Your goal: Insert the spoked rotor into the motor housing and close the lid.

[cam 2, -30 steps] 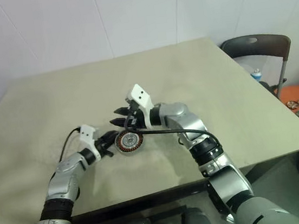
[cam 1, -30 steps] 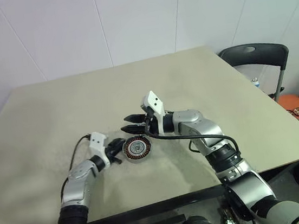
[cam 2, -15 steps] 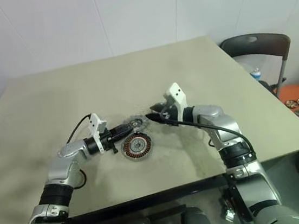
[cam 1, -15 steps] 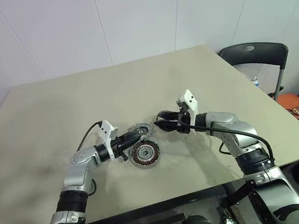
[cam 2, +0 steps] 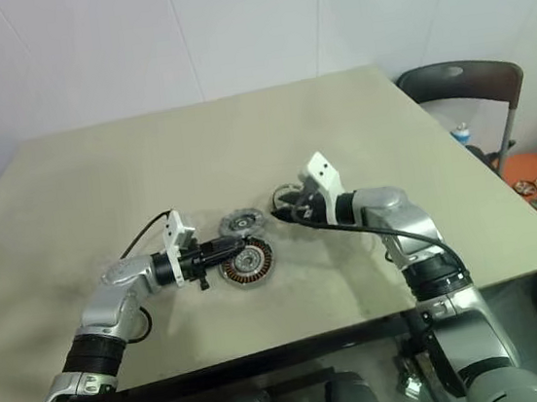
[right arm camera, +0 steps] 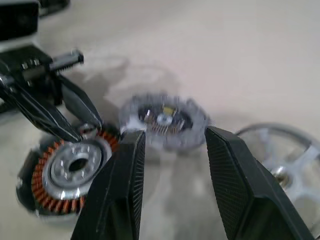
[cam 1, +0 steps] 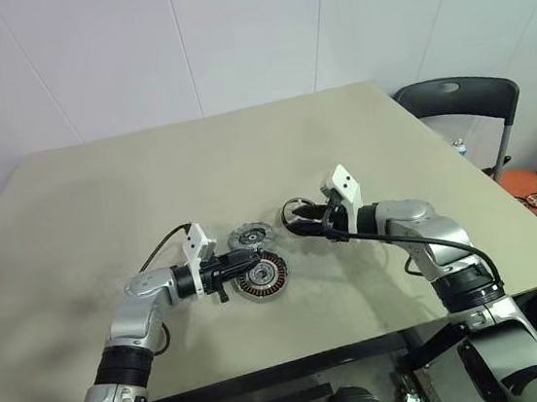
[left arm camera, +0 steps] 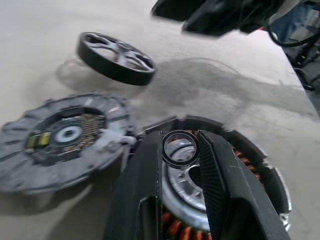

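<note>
The right hand (cam 1: 289, 222) has swung out to the robot's right since a second ago, when it hung over the housing (cam 1: 261, 277) near the left hand (cam 1: 252, 258); the rotor (cam 1: 296, 209) and lid (cam 1: 248, 234), not seen then, lie bare on the tabletop (cam 1: 102, 202). Over the last half second the left hand has slid toward the robot across the housing's far-left edge, and the lid now lies clear of it.

From above, three parts sit in a tight cluster: housing nearest the robot, lid just beyond it, rotor off to the right by the right hand's tips. The housing and lid lie flat, axes pointing up, the rotor rests tilted, the housing's copper windings facing up.

The left wrist view (left arm camera: 180, 155) adds what the head views can't give: a small dark ring (left arm camera: 180, 148) sits pinched between the two black fingers (left arm camera: 145, 180), right above the housing's silvery hub. So the left hand is clamped on that ring. The lid (left arm camera: 65, 137) touches or nearly touches the housing's rim there; I can't tell which. The rotor (left arm camera: 116, 57) lies beyond, apart from both.

The right wrist view (right arm camera: 170, 145) shows the right hand's fingers (right arm camera: 125, 170) standing apart with nothing between them, the lid (right arm camera: 162, 120) in line past the gap, the housing (right arm camera: 70, 172) to one side, the rotor (right arm camera: 280, 155) to the other.
</note>
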Robot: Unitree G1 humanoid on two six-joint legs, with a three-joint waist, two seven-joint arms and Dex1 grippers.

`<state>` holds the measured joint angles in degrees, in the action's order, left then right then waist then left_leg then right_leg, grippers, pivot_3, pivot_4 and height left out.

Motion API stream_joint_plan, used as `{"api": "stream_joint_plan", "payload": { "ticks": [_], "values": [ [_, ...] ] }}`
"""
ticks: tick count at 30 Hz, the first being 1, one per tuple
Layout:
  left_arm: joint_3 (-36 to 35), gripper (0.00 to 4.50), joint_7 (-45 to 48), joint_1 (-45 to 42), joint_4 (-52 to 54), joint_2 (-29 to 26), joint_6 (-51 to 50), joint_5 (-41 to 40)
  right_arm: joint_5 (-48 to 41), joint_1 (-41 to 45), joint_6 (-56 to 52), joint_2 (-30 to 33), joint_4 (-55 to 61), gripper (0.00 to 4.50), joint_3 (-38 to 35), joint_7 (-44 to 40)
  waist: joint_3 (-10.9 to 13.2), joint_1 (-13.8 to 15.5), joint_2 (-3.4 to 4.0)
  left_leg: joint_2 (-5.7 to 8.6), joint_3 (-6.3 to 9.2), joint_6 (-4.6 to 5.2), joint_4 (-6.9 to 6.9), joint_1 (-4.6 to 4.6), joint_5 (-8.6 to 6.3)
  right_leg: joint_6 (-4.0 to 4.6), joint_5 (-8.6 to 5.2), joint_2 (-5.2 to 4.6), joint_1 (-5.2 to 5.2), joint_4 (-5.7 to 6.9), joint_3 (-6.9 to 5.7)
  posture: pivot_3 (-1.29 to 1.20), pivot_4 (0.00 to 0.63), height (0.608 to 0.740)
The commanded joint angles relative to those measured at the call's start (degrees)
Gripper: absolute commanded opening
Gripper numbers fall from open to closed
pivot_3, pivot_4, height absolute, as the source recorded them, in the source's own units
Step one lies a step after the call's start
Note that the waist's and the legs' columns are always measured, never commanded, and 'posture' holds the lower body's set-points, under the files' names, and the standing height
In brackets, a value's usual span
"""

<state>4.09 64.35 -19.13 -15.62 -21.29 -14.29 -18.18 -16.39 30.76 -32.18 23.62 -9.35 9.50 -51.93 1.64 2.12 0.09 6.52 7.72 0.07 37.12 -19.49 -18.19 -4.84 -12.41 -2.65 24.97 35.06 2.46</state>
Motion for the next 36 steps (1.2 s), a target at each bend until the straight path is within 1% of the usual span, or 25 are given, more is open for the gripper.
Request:
{"api": "stream_joint_plan", "payload": {
  "ticks": [1,12,30,32,33,36],
  "values": [
    [1.0,0.71,0.2,-0.4,2.8,0.2,0.1,-0.5,0.2,1.1,0.4,-0.6,0.8,1.98,-0.1,0.4,0.0,0.0,0.00,0.00,0.00,0.00,0.01,0.00,0.00,0.00,0.00,0.00,0.00,0.01,0.00,0.00,0.000,0.740],
    [4.3,0.71,-0.3,0.1,2.5,-2.1,1.3,2.8,1.3,1.2,1.0,-1.2,0.5,1.98,0.6,1.0,0.0,0.0,0.00,0.00,0.00,-0.03,0.05,0.02,0.02,0.02,0.02,0.01,-0.02,0.04,0.00,0.00,0.000,0.740],
    [5.4,0.71,-0.7,0.2,2.2,-3.1,0.7,4.3,2.3,1.6,2.3,-2.0,-0.3,1.98,0.5,1.5,0.0,0.0,-0.02,0.00,-0.01,-0.05,0.12,0.12,0.04,0.09,0.06,0.03,-0.11,0.11,0.00,0.00,0.000,0.740],
    [5.4,1.42,-0.7,0.4,2.5,-3.2,0.3,4.3,2.4,1.6,2.5,-2.1,-0.4,1.98,0.4,1.6,0.0,0.0,-0.02,0.00,-0.01,-0.06,0.13,0.12,0.05,0.10,0.07,0.03,-0.11,0.12,0.00,0.00,0.000,0.740],
    [5.3,1.64,-1.2,0.4,2.5,-3.1,0.4,4.5,2.5,1.7,2.6,-2.2,-0.6,1.98,0.5,1.6,0.0,0.0,-0.02,0.00,-0.01,-0.06,0.14,0.12,0.05,0.10,0.07,0.03,-0.11,0.12,0.00,0.00,0.000,0.740],
    [4.1,2.58,-3.6,-0.2,1.9,-2.4,1.8,4.8,2.6,2.0,3.1,-2.6,-1.2,1.98,0.3,1.7,0.0,0.0,-0.02,0.00,-0.01,-0.06,0.14,0.12,0.04,0.12,0.09,0.03,-0.12,0.13,0.00,0.00,0.000,0.740]
  ]
}}
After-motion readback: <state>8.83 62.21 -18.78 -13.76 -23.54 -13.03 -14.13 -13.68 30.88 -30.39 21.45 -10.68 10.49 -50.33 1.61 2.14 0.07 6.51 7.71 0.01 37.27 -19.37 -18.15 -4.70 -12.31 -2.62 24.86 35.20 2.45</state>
